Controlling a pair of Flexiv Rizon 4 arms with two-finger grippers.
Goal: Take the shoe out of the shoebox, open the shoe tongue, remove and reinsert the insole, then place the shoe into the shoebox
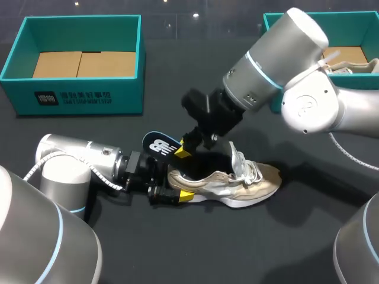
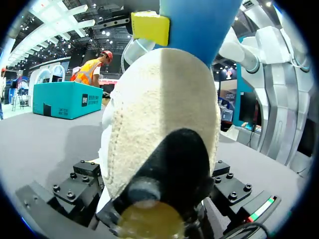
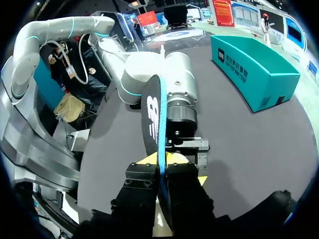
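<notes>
Left claw (image 1: 176,182) clamps the shoe (image 1: 240,182) by its heel, likely to steady it on the surface (image 1: 195,248); right claw (image 1: 189,147) pinches the insole (image 1: 159,145) just above that heel.

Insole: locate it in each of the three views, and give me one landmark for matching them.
Head view: the insole tilts up just above the heel of the shoe.
Left wrist view: the insole is the blue sheet rising beyond the shoe's heel.
Right wrist view: the insole stands edge-on, held in that view's own gripper.
Landmark: the right gripper, shut on the insole; one yellow fingertip shows in the left wrist view.
</notes>
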